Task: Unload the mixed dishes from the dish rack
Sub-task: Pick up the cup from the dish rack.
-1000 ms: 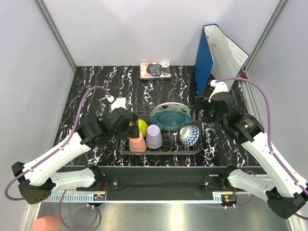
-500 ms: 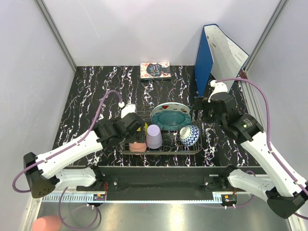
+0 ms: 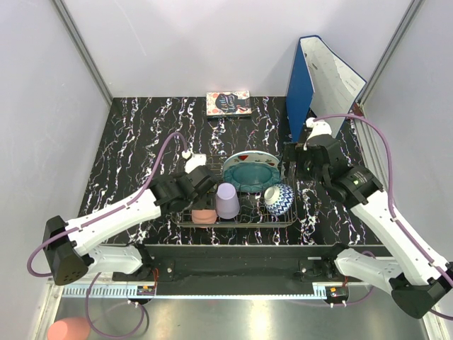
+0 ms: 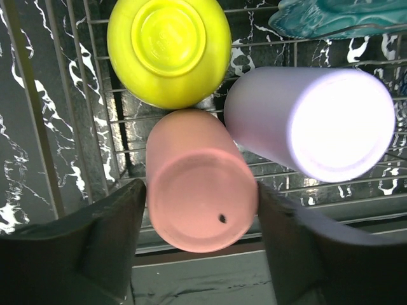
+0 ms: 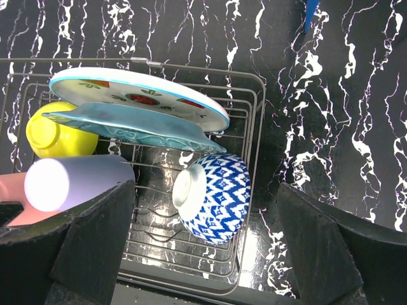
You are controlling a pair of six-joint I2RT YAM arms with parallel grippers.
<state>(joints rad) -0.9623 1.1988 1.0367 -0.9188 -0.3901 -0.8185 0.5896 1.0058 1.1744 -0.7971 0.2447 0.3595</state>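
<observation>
The grey wire dish rack (image 3: 241, 224) sits mid-table. In it are the pink cup (image 3: 203, 212), the lilac cup (image 3: 227, 201), the blue-white bowl (image 3: 279, 199), the teal scalloped plate (image 3: 251, 175) and the white watermelon plate (image 3: 249, 156). In the left wrist view the yellow-green bowl (image 4: 168, 51) lies beyond the pink cup (image 4: 200, 206), with the lilac cup (image 4: 311, 124) to its right. My left gripper (image 4: 202, 219) is closing on both sides of the upside-down pink cup, which still rests in the rack. My right gripper (image 5: 206, 248) is open above the blue-white bowl (image 5: 216, 197).
A blue binder (image 3: 301, 88) stands at the back right, close behind my right arm. A patterned book (image 3: 228, 103) lies at the back middle. The rack's near rim (image 4: 191, 244) runs just below the pink cup. Grey walls enclose the table on three sides.
My left arm has swung right and lowered over the rack's left end, bringing its fingers around the pink cup. The right arm has shifted only slightly left.
</observation>
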